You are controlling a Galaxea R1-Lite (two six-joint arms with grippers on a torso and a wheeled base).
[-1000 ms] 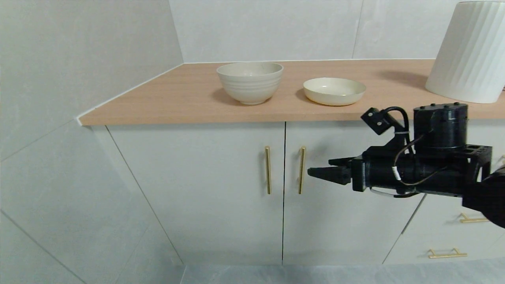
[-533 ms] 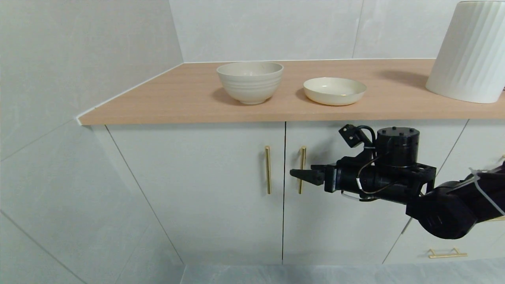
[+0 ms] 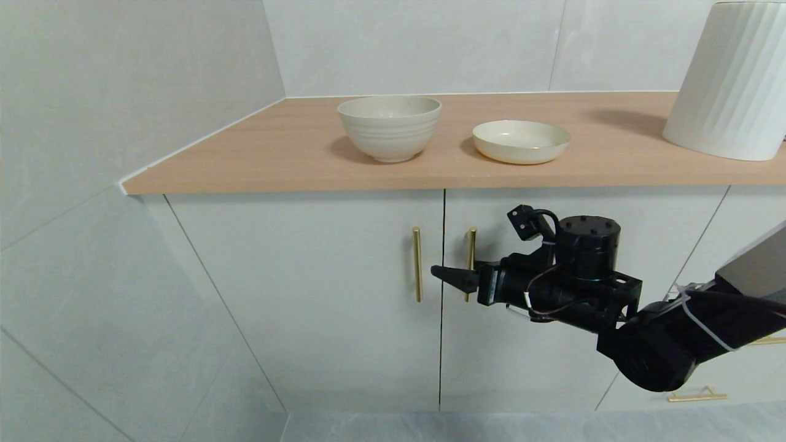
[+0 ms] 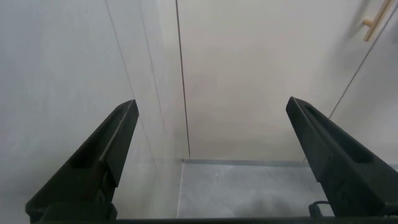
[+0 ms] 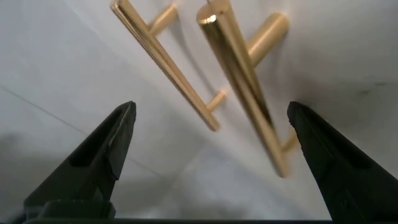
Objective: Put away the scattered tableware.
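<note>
Wood counter (image 3: 295, 153) holds bowl (image 3: 389, 127), plate (image 3: 521, 141); right gripper (image 5: 211, 115) spread wide at gold handle (image 3: 470, 245); left gripper (image 4: 211, 102) wide

Cream ribbed bowl (image 3: 389, 127), pale yellow plate (image 3: 521, 141), gold handles (image 3: 417, 264), black end effector (image 3: 447, 277)

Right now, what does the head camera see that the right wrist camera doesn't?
Head view: the bowl and the plate up on the counter. Right wrist view: the little posts behind the handles. Both: the two gold handles and the right gripper, open beside them.
</note>
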